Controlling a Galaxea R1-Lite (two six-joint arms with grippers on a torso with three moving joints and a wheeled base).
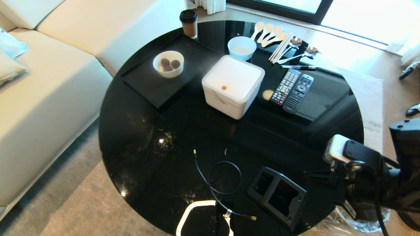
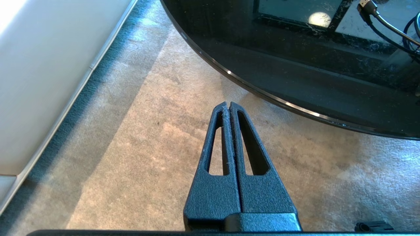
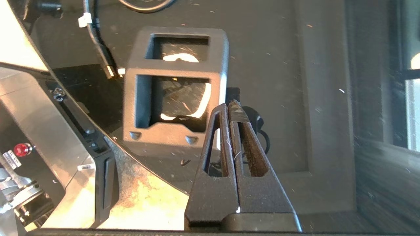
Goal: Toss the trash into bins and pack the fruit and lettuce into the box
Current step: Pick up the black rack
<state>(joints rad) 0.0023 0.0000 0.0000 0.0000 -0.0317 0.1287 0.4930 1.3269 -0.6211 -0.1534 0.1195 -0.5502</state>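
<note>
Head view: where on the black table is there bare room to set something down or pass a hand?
The widest bare patch lies on the table left-front, bordered by the black tray, the white box and the coiled cable. A smaller strip runs between the remotes and the black holder. The far side is crowded: cup, bowl, spoons, pen.

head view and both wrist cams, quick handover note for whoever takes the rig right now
Left gripper: jaws shut, empty, hanging over the carpet beside the table.
Right gripper: jaws shut, empty, at the table's near right edge above the black two-slot holder.
White box: lid closed, mid-table.
No trash, apples or lettuce in view; a clear bag shows low right.
Done: cannot tell. Left: find items.
</note>
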